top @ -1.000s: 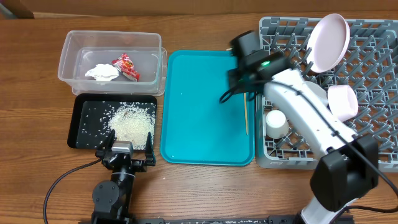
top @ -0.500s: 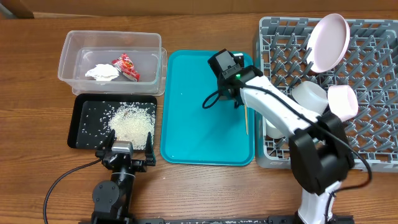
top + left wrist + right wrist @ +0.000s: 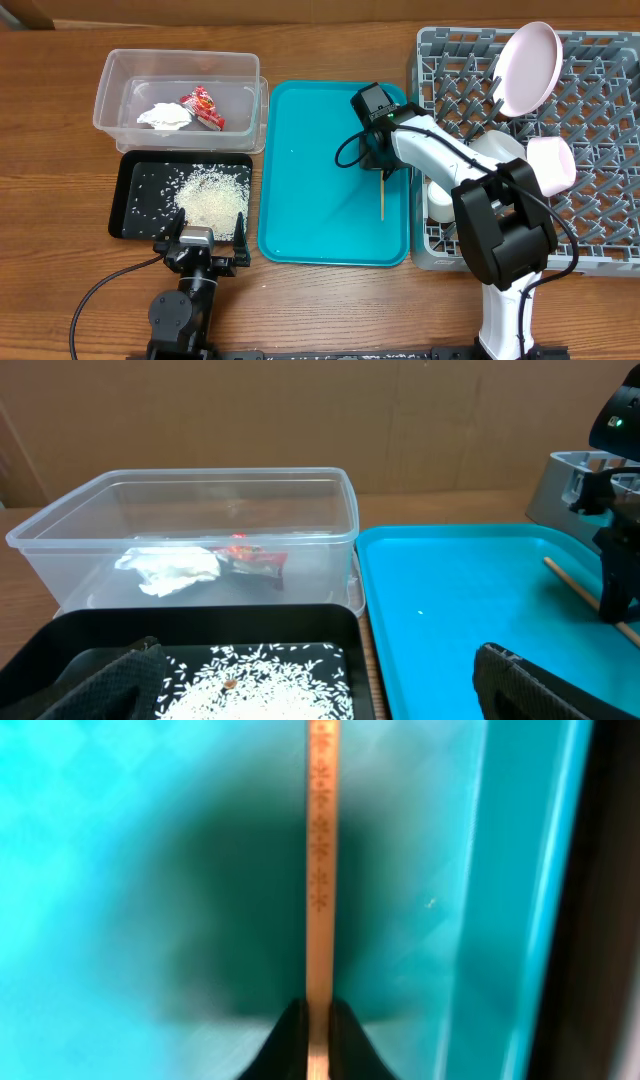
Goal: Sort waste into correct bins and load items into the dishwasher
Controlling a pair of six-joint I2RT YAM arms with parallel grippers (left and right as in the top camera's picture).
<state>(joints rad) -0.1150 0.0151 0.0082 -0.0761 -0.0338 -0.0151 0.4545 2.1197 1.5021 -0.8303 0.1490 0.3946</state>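
Teal tray (image 3: 310,190), chopstick (image 3: 321,870) in right end effector (image 3: 318,1025)

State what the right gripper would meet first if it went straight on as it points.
Probably the floor of the teal tray: the right gripper, closed on a chopstick, points down at it. Depth is unclear in these views.
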